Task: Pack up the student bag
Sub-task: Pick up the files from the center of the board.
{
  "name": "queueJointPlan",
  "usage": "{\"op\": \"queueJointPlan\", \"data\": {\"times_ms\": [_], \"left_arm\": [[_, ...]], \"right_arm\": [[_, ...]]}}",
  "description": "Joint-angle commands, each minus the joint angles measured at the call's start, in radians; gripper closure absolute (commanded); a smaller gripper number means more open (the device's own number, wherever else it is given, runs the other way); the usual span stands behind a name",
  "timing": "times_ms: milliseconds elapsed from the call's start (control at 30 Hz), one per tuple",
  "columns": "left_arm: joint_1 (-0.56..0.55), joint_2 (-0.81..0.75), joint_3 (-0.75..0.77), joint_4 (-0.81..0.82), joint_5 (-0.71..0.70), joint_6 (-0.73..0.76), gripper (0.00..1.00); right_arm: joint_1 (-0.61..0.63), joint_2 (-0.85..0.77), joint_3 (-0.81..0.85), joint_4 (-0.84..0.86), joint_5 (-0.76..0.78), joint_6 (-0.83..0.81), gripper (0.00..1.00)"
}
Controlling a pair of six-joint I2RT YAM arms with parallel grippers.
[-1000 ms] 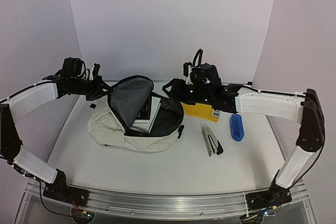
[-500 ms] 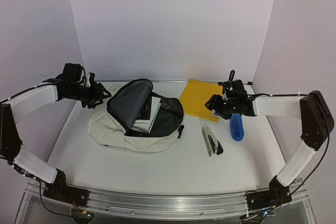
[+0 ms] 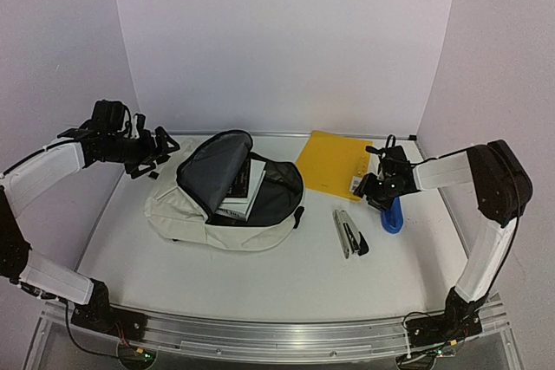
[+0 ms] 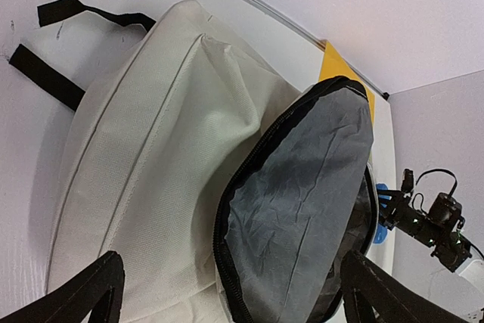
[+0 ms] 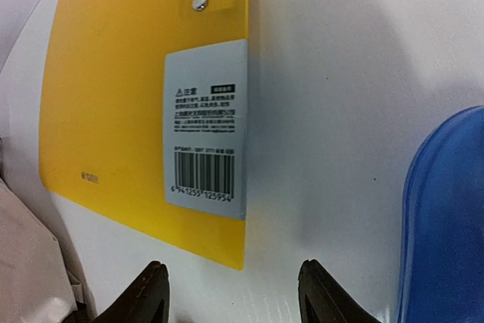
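Observation:
The student bag (image 3: 186, 214) lies left of centre, cream with black straps. Its grey-lined flap (image 3: 212, 165) stands open, and books (image 3: 240, 186) show inside. My left gripper (image 3: 163, 150) hovers just left of the flap, open wide and holding nothing. In the left wrist view the cream bag (image 4: 136, 149) and its grey flap (image 4: 302, 187) lie beyond the spread gripper (image 4: 234, 300). My right gripper (image 3: 371, 186) is open, low over the near right corner of the yellow folder (image 3: 332, 162). The right wrist view shows that folder (image 5: 113, 73) corner just ahead of the gripper (image 5: 234, 296).
A blue case (image 3: 392, 214) lies just right of my right gripper, also seen as the blue case (image 5: 446, 217) in the right wrist view. A grey stapler (image 3: 349, 233) sits in front of the folder. White walls close in the back and sides.
My left gripper has opened, let go of the bag's flap and drawn back to the left. The right arm has swung from over the bag to the folder's right corner.

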Motion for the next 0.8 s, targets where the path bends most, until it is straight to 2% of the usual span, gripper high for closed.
{"op": "queueJointPlan", "data": {"times_ms": [0, 400, 567, 767], "left_arm": [[0.01, -0.047, 0.006, -0.014, -0.029, 0.004, 0.0], [0.018, -0.047, 0.004, -0.016, -0.032, 0.0, 0.0], [0.017, -0.052, 0.006, -0.019, -0.037, -0.002, 0.0], [0.019, -0.059, 0.004, -0.026, -0.048, 0.001, 0.0]], "right_arm": [[-0.019, 0.039, 0.055, 0.011, 0.004, -0.012, 0.43], [-0.035, 0.127, 0.105, 0.038, -0.021, -0.018, 0.57], [-0.038, 0.16, 0.121, 0.046, -0.03, -0.014, 0.69], [-0.042, 0.165, 0.111, 0.056, -0.019, 0.012, 0.9]]}}
